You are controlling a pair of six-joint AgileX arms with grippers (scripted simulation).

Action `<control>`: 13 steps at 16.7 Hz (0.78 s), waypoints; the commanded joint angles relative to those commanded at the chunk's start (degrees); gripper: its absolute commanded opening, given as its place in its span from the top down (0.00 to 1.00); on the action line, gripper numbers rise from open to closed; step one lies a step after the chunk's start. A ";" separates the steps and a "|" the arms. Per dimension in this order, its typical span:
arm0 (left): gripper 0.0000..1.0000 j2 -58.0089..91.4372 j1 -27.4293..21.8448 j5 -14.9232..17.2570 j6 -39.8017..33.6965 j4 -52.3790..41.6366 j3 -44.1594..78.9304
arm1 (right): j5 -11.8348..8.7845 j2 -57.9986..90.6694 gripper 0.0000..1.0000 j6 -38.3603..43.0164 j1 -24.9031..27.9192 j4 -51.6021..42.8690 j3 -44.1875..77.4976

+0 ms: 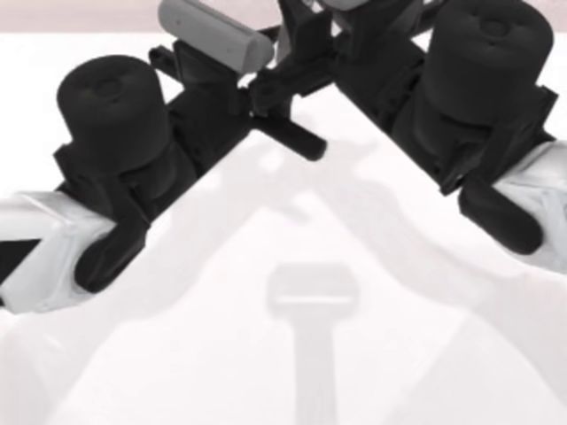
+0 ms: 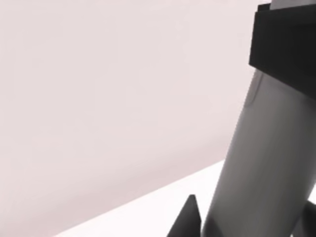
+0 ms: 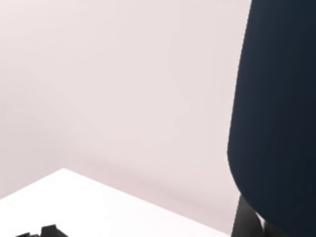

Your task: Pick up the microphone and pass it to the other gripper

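Note:
Both arms are raised and meet at the top view's far centre. In the left wrist view the microphone's grey handle stands between the tips of my left gripper, which is shut on it. One pointed fingertip touches the handle's side. A black part of my right gripper crosses the handle farther up. The right wrist view shows the navy-blue head very close. In the top view my left gripper and right gripper overlap, and the microphone is hidden.
The white table lies far below, carrying the arms' shadows. A pale pink wall rises behind it. The left gripper carries a pale grey capsule on top. A small black part shows low over the table in the right wrist view.

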 joint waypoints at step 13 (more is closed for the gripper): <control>0.00 0.00 0.00 0.00 0.00 0.00 0.00 | 0.00 0.00 1.00 0.00 0.00 0.00 0.00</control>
